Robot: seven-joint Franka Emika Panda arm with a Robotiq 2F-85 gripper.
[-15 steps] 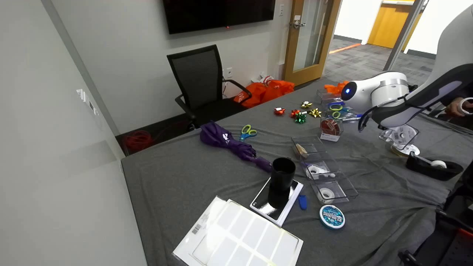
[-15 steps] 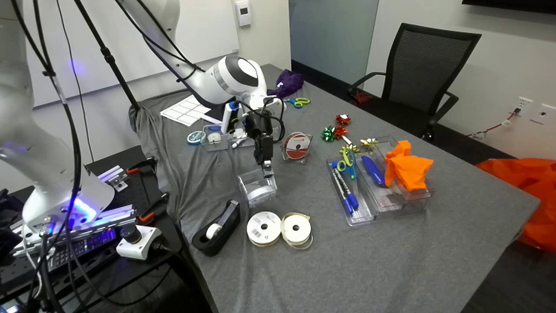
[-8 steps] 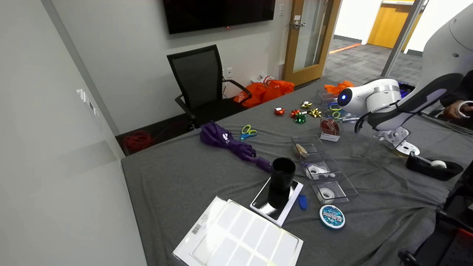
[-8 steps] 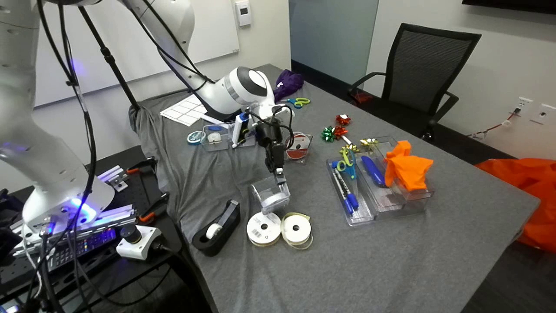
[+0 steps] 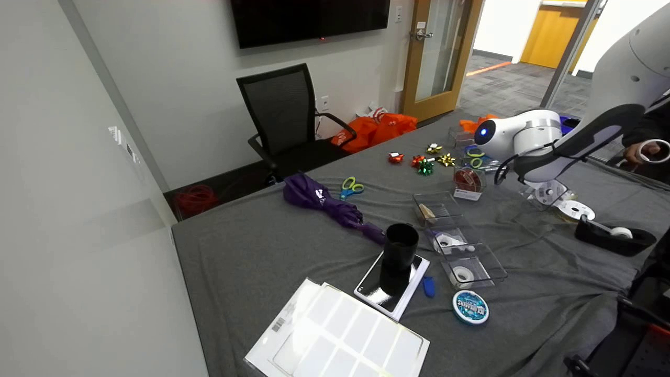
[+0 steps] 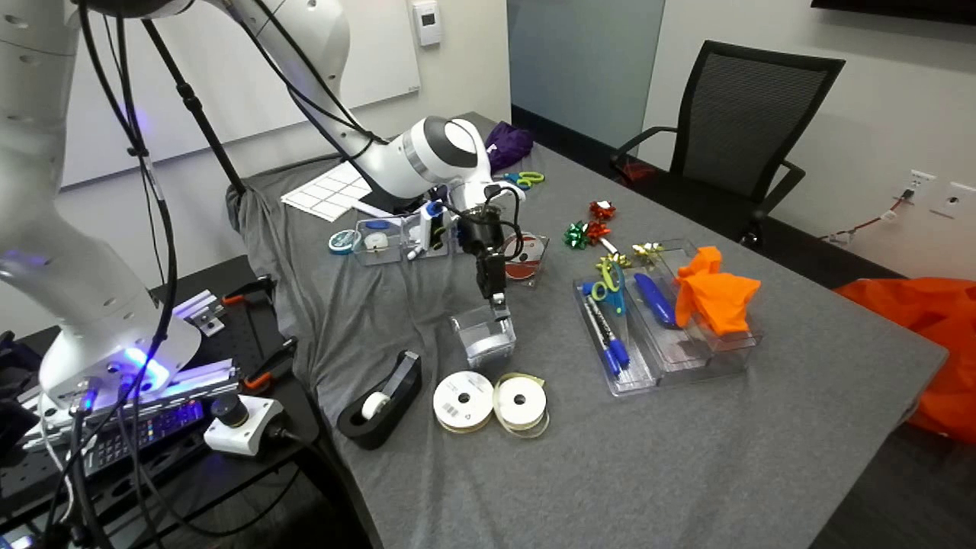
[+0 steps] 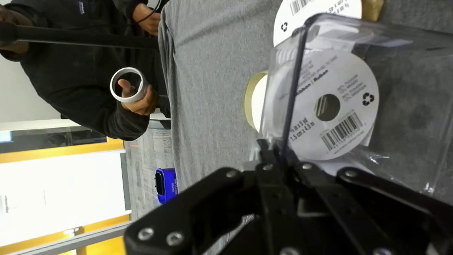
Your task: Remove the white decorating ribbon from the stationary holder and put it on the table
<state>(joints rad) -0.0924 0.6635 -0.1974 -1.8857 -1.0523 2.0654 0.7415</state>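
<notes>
My gripper (image 7: 279,150) is shut on a wall of a clear plastic holder (image 7: 410,39); the wall's dark edge runs between the fingers. A white ribbon spool with a printed label (image 7: 350,92) stands inside the holder. In an exterior view the gripper (image 6: 497,303) is above the holder (image 6: 467,326), with the white spool (image 6: 489,348) low inside it. The holder looks slightly tilted; I cannot tell whether it touches the table (image 6: 656,457). The holder also shows in an exterior view (image 5: 535,203), below the wrist. The gripper's fingers are hidden there.
Two white-faced ribbon spools (image 6: 450,412) lie by the holder. A black tape dispenser (image 6: 404,389) is beside them. A red ribbon box (image 6: 523,258), a clear organizer with pens (image 6: 679,372) and clear trays with tape (image 5: 473,248) stand around. A person holds a white ring (image 7: 116,83).
The gripper has carried the clear holder with the white spool a little way, rightward in one exterior view and leftward in the other. The person's white ring has turned slightly.
</notes>
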